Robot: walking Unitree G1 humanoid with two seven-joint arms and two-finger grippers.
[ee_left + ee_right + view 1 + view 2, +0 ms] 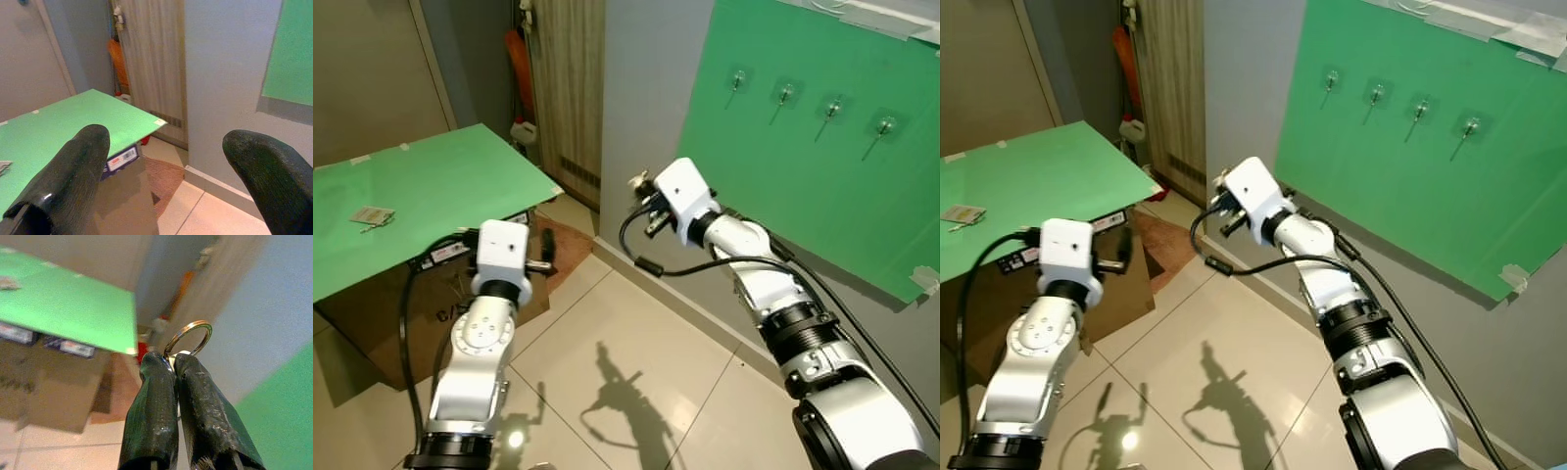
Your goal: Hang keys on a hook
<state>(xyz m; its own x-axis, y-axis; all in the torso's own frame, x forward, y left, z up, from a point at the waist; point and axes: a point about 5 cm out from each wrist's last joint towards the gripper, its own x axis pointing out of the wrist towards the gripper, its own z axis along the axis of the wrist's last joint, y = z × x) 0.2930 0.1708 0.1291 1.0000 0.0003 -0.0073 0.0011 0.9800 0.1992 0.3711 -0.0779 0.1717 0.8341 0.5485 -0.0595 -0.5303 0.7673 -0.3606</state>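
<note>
Key ring between right fingers

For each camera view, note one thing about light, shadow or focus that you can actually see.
Left eye view: arm shadows and a bright glare spot on the tiled floor. Right eye view: the same shadows. Left wrist view: the left gripper open, its near fingers soft. Right wrist view: key ring sharp in the right gripper, background blurred.
</note>
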